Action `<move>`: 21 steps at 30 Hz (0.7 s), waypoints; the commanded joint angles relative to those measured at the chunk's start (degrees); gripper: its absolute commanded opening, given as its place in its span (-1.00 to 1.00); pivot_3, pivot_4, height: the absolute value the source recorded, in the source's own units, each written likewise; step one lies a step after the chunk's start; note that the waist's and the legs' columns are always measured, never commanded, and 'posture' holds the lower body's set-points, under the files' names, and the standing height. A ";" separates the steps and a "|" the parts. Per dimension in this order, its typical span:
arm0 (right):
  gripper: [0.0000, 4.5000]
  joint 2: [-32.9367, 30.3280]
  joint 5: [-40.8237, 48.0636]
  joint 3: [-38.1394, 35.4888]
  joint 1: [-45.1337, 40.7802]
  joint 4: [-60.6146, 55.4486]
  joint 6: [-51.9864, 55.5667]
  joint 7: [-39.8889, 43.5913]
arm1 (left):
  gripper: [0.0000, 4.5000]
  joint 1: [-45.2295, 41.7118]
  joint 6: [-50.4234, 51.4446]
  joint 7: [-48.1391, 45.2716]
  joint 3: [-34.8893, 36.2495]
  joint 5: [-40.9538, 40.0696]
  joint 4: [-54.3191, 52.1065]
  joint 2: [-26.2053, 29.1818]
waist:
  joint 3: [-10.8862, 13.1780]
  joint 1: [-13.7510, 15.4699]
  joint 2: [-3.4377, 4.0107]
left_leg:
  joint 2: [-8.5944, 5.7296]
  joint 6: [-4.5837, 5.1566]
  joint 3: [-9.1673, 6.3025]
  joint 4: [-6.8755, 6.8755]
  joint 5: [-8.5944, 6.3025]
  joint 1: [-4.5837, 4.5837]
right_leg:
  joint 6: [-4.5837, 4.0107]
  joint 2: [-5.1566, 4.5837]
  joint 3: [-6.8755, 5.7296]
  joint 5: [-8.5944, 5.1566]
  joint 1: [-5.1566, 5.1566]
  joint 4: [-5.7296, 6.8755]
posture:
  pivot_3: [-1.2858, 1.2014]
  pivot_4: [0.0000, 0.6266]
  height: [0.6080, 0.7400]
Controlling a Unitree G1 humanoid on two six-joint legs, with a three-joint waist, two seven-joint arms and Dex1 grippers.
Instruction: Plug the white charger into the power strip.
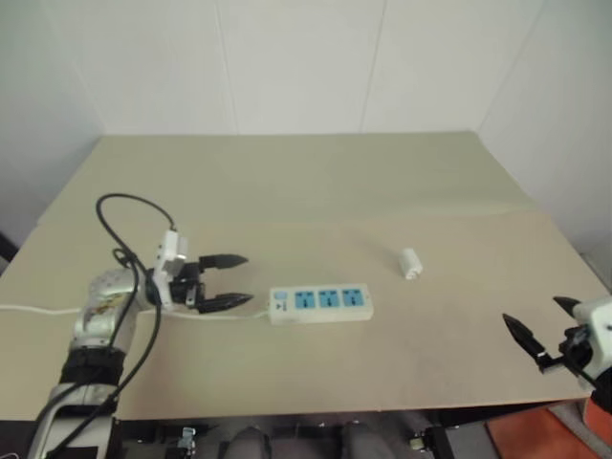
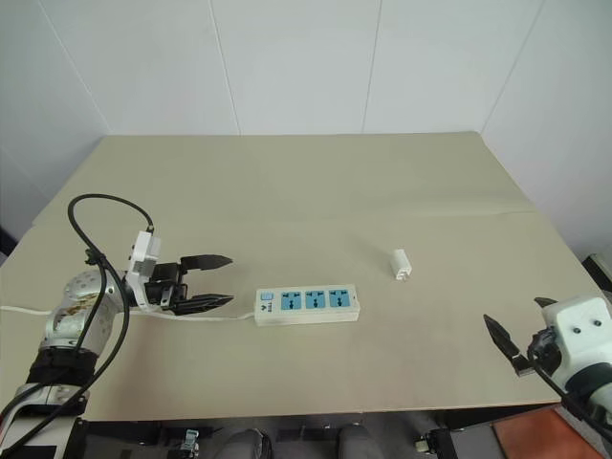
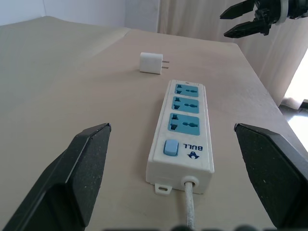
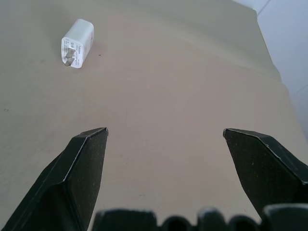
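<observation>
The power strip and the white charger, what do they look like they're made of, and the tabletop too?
The power strip: looks like glossy white moulded plastic, with matte blue socket faces and a smooth white cable. The white charger: likely the same smooth white plastic, rounded corners, with two small metal-looking prongs. The table: matte beige, faintly speckled; could be laminate or board, the look leaves it open.

The power strip (image 3: pixel 182 136) carries the dark blue word "BULL" with a small logo, beside its blue switch (image 3: pixel 171 147).
</observation>
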 commanded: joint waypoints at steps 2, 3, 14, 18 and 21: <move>1.00 0.00 0.36 -1.05 0.18 -1.35 -1.01 0.37 | 0.99 -1.85 -0.88 -1.15 0.63 0.38 1.08 0.79 | 0.00 0.00 0.00 | 0.00 0.00 0.00 0.00 0.00 0.01 | 0.00 0.00 0.00 0.00 0.00 0.00 | 0.03 -0.52 1.00; 1.00 -0.01 0.35 -1.06 0.26 -1.37 -1.01 0.39 | 0.99 -2.12 -1.01 -1.35 0.63 0.48 1.48 0.85 | 0.00 0.00 0.00 | 0.00 0.00 0.00 0.00 0.00 0.01 | 0.00 0.00 0.00 0.00 0.00 0.00 | 0.03 -0.52 1.00; 1.00 -0.26 5.69 -2.81 1.06 -2.75 0.53 3.31 | 0.99 -3.95 -6.76 -6.68 -2.52 4.17 5.59 0.11 | 0.00 -0.09 0.00 | -0.01 0.00 0.00 0.00 0.00 0.00 | 0.01 0.00 0.00 -0.01 0.00 0.00 | 0.03 -0.52 1.00; 1.00 -1.86 5.90 -2.35 -0.02 -2.29 0.99 3.35 | 0.99 -9.29 -19.94 -7.79 -10.60 8.60 15.94 -1.57 | 0.00 0.18 0.00 | -0.04 0.00 0.00 0.00 0.00 0.04 | 0.01 0.00 0.00 0.00 0.05 -0.01 | 0.03 -0.52 1.00; 1.00 -2.44 5.77 -2.28 -0.56 -2.12 1.30 3.28 | 0.99 -14.70 -26.86 -7.79 -12.49 9.93 24.95 -5.10 | 0.03 0.78 -0.05 | -0.11 0.00 -0.03 0.01 0.00 0.00 | 0.03 -0.03 -0.01 -0.01 0.06 -0.03 | 0.03 -0.52 1.00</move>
